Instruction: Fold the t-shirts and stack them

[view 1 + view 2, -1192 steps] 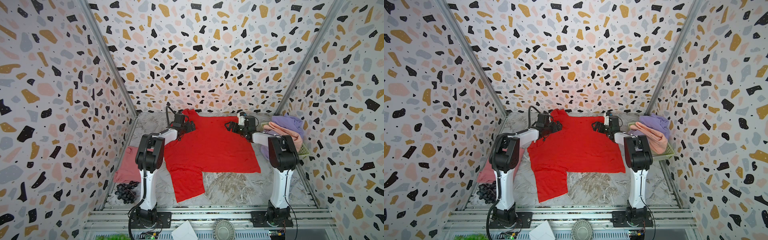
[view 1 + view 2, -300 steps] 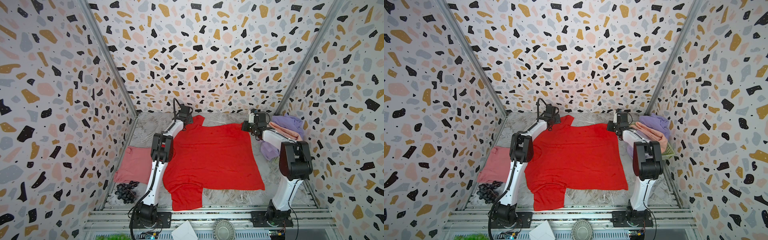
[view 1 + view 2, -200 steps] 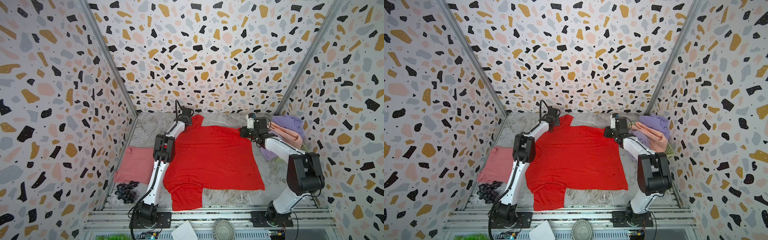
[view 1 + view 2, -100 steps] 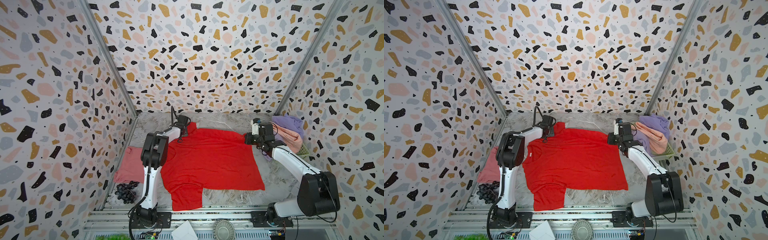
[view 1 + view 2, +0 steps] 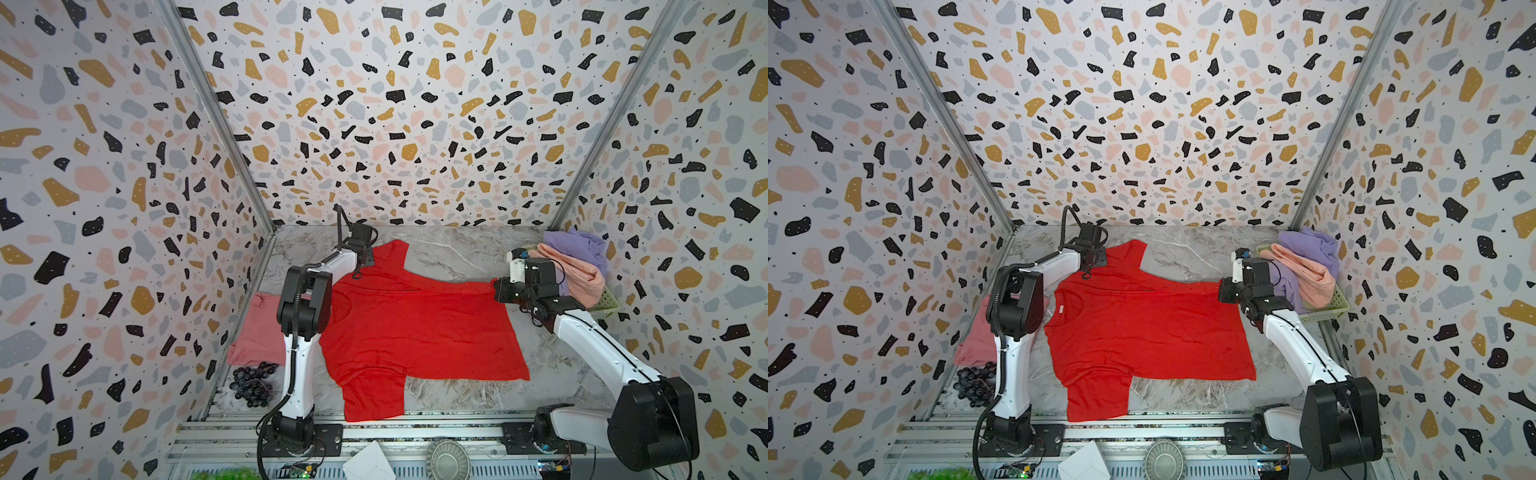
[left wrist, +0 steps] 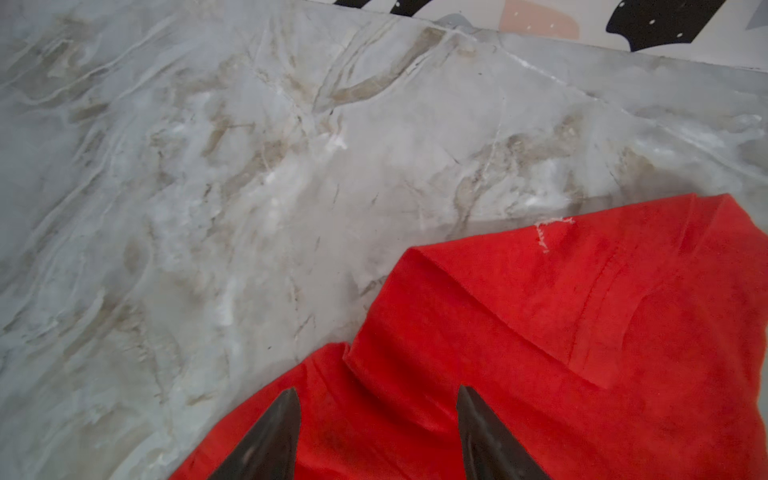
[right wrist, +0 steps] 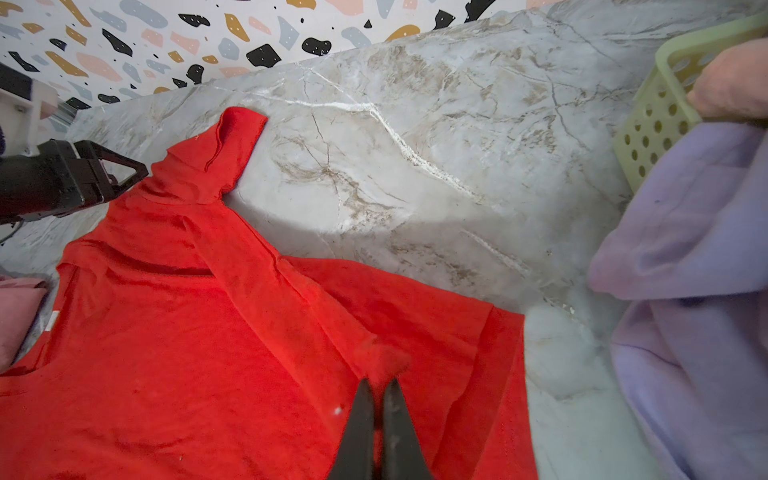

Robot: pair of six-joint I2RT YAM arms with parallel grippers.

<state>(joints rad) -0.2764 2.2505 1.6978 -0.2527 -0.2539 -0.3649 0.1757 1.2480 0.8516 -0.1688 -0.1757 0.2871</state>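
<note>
Red tee lay spread mid-desk. Its long axis ran side to side, collar toward the left arm and hem toward the right arm. One sleeve pointed at the back wall; the other hung over the desk's near edge. Right pincer was clamped on a small pinch of red cloth at the far hem corner. Left pincer hovered with jaws apart and nothing held, right over the far shoulder, with the far sleeve just ahead of its tips. So the left arm was nearer the collar end and the right arm nearer the hem. My read: the next move hinges on the left pincer taking that shoulder so both far corners lift together. Cloth was mostly flat, with the far sleeve creased over itself and a ridge running from it to the right pincer. Pink tee sat at the desk's left edge near the grapes. Lavender tee and peach tee were heaped in the basket, far right corner.
</note>
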